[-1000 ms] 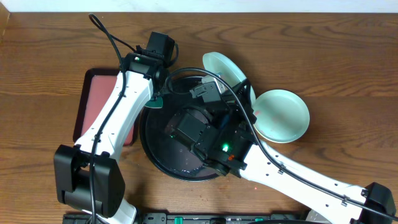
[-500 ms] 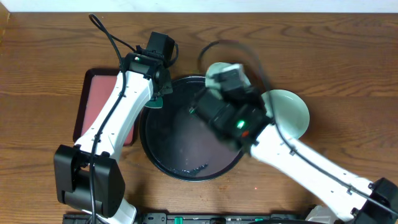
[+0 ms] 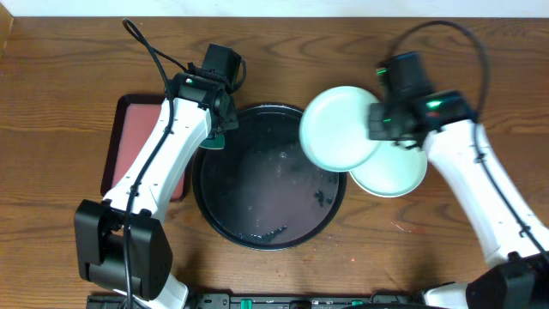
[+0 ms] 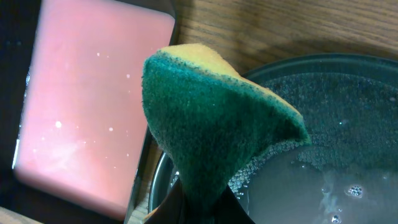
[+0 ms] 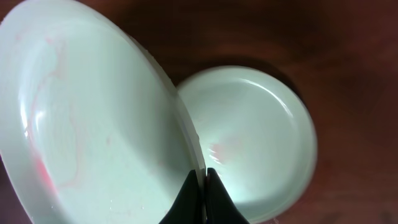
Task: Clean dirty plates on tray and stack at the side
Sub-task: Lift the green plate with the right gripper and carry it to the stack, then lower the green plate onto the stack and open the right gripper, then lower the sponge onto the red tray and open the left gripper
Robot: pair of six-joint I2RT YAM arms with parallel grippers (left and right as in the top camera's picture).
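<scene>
Soft, even light; the overhead view is blurred around the moving right arm.
The wet tray (image 3: pixel 249 206) glints; the sponge (image 4: pixel 205 124) up close is slightly blurred; the table (image 5: pixel 249 31) is dark behind the bright held plate (image 5: pixel 93 124).

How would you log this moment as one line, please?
left gripper: shut on sponge | right gripper: shut on mint plate | second plate: on table

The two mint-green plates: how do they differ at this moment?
The held plate is pinched at its rim by the right fingers and hangs in the air; the resting plate lies on the wooden table. Seen from overhead, the held plate overlaps the black tray; the resting plate sits beside the tray. The held plate shows pink streaks; the resting plate only a faint pink patch. Both are round and pale mint-green.
</scene>
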